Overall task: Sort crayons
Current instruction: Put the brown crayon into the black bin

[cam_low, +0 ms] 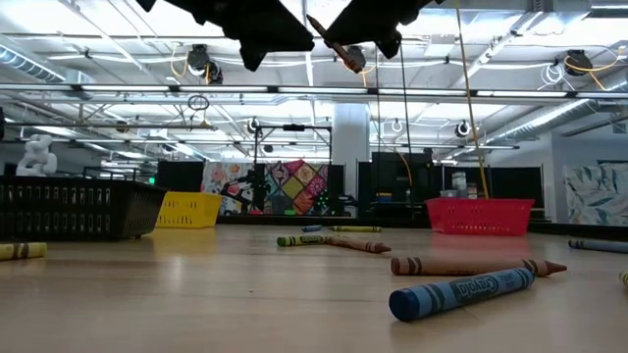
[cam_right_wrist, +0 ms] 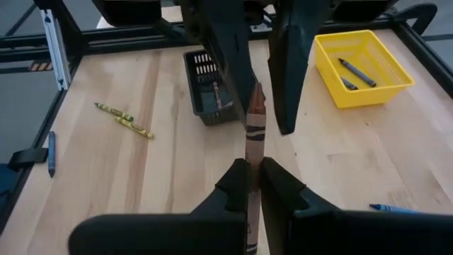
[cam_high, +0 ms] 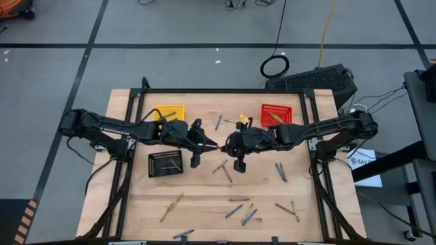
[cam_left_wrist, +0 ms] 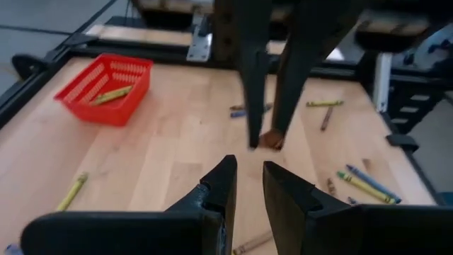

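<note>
Loose crayons (cam_high: 248,215) lie scattered along the near edge of the counter (cam_high: 204,204), and the black basket (cam_high: 165,163) holds a few. Above mid-counter the right end effector (cam_right_wrist: 253,177) pinches a brown crayon (cam_right_wrist: 253,124), its tip near the spread fingers of the left end effector (cam_left_wrist: 249,185). Farthest, the yellow basket (cam_right_wrist: 362,67) holds two blue-purple crayons and the red basket (cam_left_wrist: 106,86) yellow-green ones.

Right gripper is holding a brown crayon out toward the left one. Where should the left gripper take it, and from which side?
Judging by the pose, take the free tip half of the brown crayon, beyond the right gripper, which is shut on its lower end. Come head-on along its length with the left gripper, whose open fingers already face it; that end is unobstructed.
</note>
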Controlling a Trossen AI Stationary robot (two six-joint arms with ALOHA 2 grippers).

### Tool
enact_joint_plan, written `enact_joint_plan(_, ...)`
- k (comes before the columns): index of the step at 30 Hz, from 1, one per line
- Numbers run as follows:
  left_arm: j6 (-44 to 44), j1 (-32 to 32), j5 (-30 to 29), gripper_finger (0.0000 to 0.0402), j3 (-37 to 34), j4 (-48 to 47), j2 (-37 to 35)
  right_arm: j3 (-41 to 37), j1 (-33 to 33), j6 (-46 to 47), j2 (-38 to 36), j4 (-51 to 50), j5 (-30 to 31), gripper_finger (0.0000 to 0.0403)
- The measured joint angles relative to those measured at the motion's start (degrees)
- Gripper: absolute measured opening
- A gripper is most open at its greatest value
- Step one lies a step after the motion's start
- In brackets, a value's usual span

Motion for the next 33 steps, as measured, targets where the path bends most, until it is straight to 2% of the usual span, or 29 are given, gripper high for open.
enact_joint_plan(9,0.04,0.0,2.09,0.0073,-0.02,4.36,-0.02,0.0,-0.02,-0.27,0.0,0.55,0.04,0.0)
enact_joint_plan(15,0.07,-0.02,2.21,0.0073,-0.02,4.62,-0.01,0.0,-0.02,-1.96,-0.02,3.49,0.13,0.0)
enact_joint_plan(30,0.61,0.0,2.24,0.0072,-0.02,5.7,0.55,-0.04,-0.02,-2.56,-0.04,3.67,0.13,0.0)
enact_joint_plan(33,1.35,0.0,2.24,0.0061,-0.02,5.7,0.55,-0.04,-0.02,-2.56,-0.04,3.69,0.13,0.0)
